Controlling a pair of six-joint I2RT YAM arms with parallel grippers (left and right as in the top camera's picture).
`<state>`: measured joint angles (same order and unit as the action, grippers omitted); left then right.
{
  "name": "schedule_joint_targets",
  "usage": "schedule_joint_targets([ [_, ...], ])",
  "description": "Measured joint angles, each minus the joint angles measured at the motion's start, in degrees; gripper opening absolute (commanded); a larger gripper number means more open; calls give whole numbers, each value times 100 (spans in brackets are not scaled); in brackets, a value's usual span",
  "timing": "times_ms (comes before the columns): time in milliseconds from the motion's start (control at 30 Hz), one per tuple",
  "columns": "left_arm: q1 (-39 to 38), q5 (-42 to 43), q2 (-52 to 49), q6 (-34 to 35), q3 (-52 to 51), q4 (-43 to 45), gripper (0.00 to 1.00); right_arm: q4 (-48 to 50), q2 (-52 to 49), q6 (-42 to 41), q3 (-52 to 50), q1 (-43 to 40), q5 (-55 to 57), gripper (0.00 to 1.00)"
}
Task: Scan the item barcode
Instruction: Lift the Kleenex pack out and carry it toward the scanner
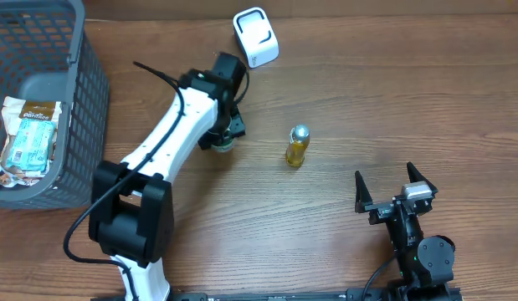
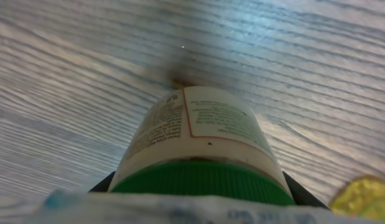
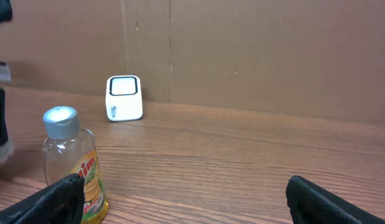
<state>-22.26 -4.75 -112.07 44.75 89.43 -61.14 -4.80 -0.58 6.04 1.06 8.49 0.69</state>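
White plastic bottle with green cap (image 2: pixel 198 130) is held upright just above wooden worktop (image 1: pixel 367 92), left of centre, under left gripper (image 1: pixel 221 134). Left fingers (image 2: pixel 296 188) pinch it at both sides of cap; printed label faces wrist camera. White cube-shaped scanner (image 1: pixel 255 37) sits near far edge, just beyond left gripper. Clear bottle of yellow liquid with grey cap (image 1: pixel 297 147) stands upright mid-worktop. Right gripper (image 1: pixel 386 177) near front edge, fingers spread wide, holding nothing. Grey mesh basket (image 1: pixel 74 100) at far left holds snack packets (image 1: pixel 28 142).
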Motion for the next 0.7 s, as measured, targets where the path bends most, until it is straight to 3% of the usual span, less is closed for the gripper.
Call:
schedule_joint_targets([
  [433, -177, -151, -2, 748, -629, 560, 72, 2, 0, 0, 0, 0, -2, 100],
  [633, -177, -107, -2, 820, -804, 721, 96, -2, 0, 0, 0, 2, -2, 100],
  [700, -177, -98, -2, 776, -817, 719, 100, 0, 0, -2, 0, 0, -2, 100],
])
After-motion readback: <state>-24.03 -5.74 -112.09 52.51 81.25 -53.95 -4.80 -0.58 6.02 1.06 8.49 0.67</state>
